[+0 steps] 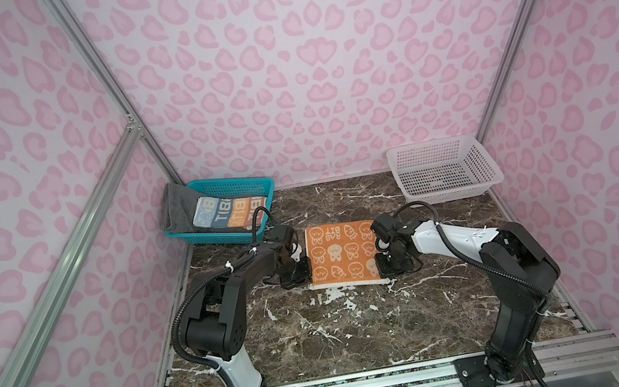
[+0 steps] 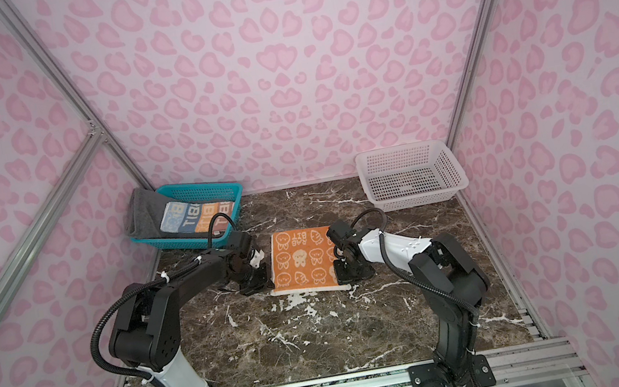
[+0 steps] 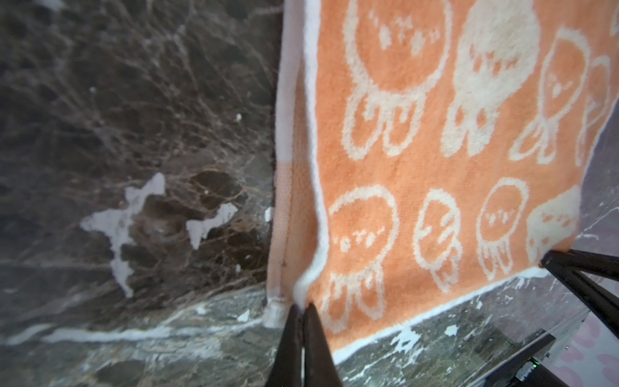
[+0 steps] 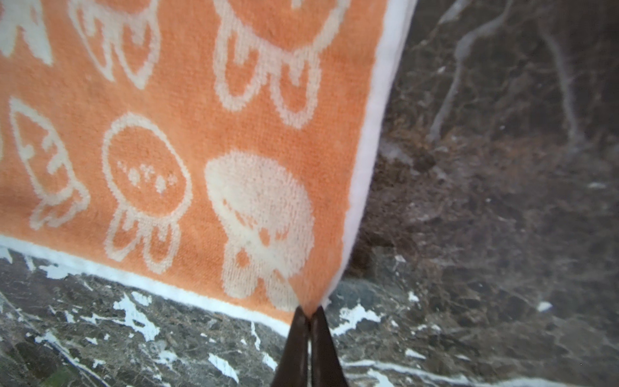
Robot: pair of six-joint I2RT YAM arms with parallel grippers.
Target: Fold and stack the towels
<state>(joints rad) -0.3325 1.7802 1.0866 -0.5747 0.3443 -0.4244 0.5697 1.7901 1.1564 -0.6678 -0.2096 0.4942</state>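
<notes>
Orange towel (image 1: 340, 255) is lying on the table (image 1: 322, 335), left gripper (image 3: 303, 310) and right gripper (image 4: 310, 313) each pinching a near corner. Left seems to be biting only the top layer, so lifting is risking the fold peeling open or a corner slipping. Grey towel (image 1: 175, 207) in the teal basket (image 1: 256, 186) is hiding partly under the multicolour towel (image 1: 226, 212).

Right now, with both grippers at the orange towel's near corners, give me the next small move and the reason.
Probably raise both corners together and carry them toward the towel's far edge, folding it in half. The left gripper and right gripper are each shut on a near corner of the orange cartoon-face towel, and the rest of it lies spread on the marble table.
</notes>
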